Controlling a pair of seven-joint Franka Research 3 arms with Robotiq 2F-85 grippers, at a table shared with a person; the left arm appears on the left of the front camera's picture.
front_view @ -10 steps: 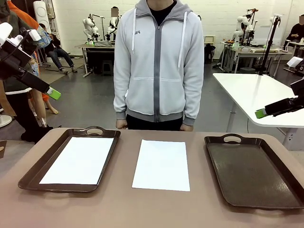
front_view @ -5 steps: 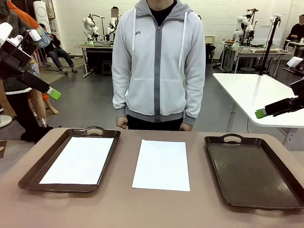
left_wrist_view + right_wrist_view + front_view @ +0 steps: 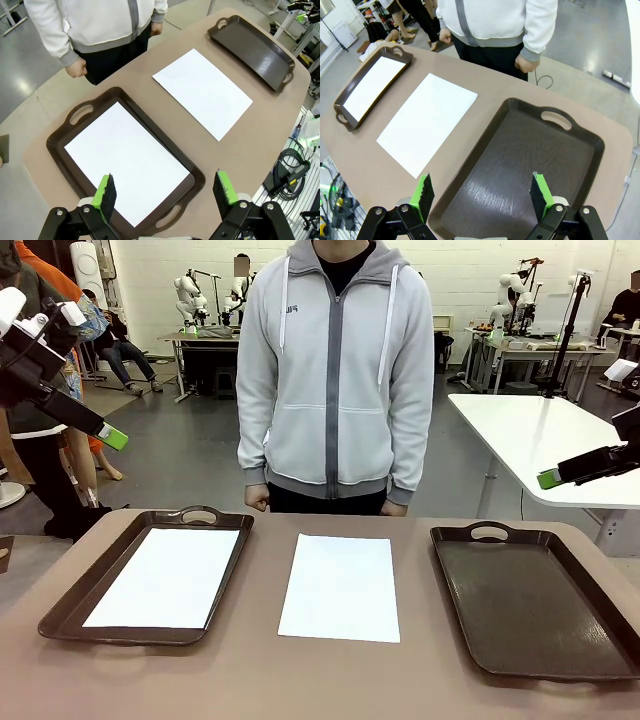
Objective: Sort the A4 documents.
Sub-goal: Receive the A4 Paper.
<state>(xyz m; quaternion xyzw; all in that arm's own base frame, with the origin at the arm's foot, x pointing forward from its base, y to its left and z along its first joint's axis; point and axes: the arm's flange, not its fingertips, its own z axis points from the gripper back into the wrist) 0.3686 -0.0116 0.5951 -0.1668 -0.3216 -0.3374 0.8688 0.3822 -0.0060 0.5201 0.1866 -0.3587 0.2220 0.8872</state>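
1. Since nothing on the table has shifted over the last second, you should read the sorting as paused, not under way. There is one table, and everything on it lies as it lay.
2. The one person at the far edge has only swayed a little. Both of their hands hang closed beside the table's far edge and touch no paper, so I judge that no help is coming from that side yet.
3. You have two dark brown trays. The left tray carries a sheet; the right tray is bare.
4. You have two A4 documents.
   - The left sheet lies flat inside the left tray, within its rim.
   - The middle sheet lies flat on the bare table between the trays, touching neither.
   - The middle sheet is, in my judgement, the one left to sort. The bare right tray looks its likely home, though both sheets are blank and nothing shows where it belongs.
5. You have two grippers, both high above the table and well apart from the paper.
   - The left gripper hovers over the near end of the left tray, fingers spread wide, holding nothing.
   - The right gripper hangs over the right tray, likewise spread and empty.
   - Neither has stirred, so your first reach is still to be made.
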